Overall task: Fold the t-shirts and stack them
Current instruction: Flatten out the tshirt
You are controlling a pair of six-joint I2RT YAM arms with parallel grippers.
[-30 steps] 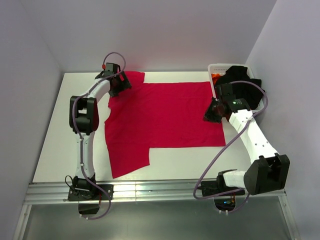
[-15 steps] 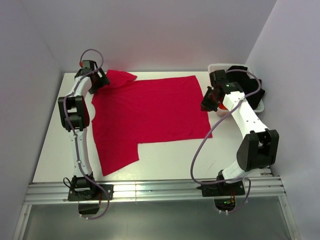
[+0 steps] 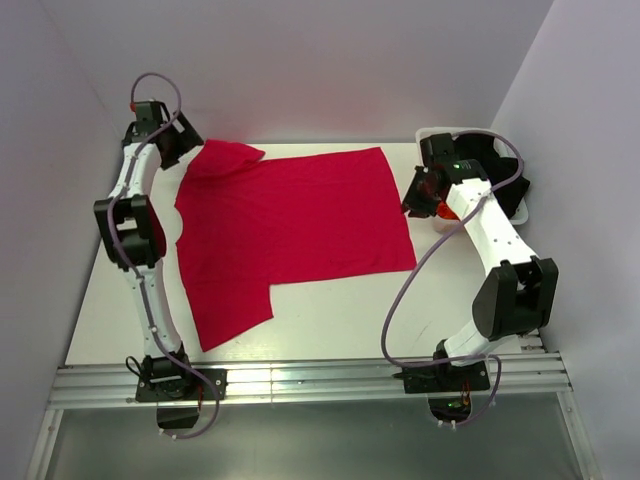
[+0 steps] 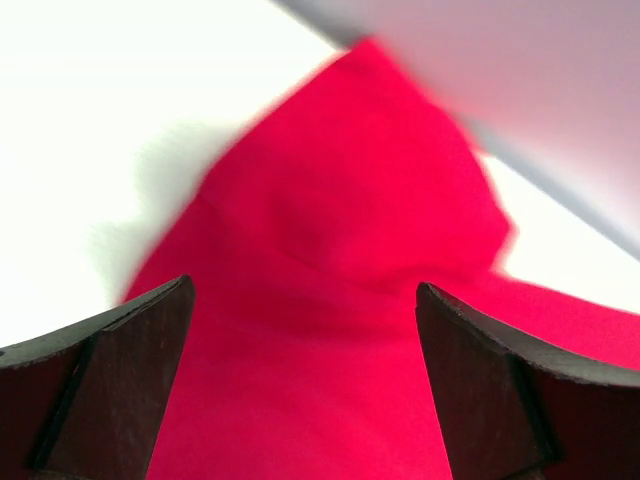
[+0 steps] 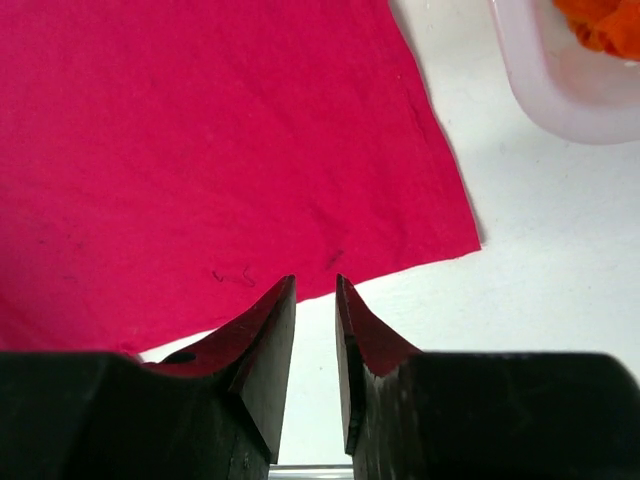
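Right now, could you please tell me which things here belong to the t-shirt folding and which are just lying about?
For the job: red t-shirt, spread out; black t-shirt and orange t-shirt, both at the white basket.
Merely there: the white basket itself; the table.

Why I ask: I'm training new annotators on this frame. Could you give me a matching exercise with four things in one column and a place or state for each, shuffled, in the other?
Column one:
1. red t-shirt
2. white basket
3. left gripper
4. right gripper

Column two:
A. jaws a narrow gap apart, empty
B. spread flat on the table
C. jaws wide open, empty
D. holds orange cloth, at the far right

Pairs: 1-B, 2-D, 3-C, 4-A
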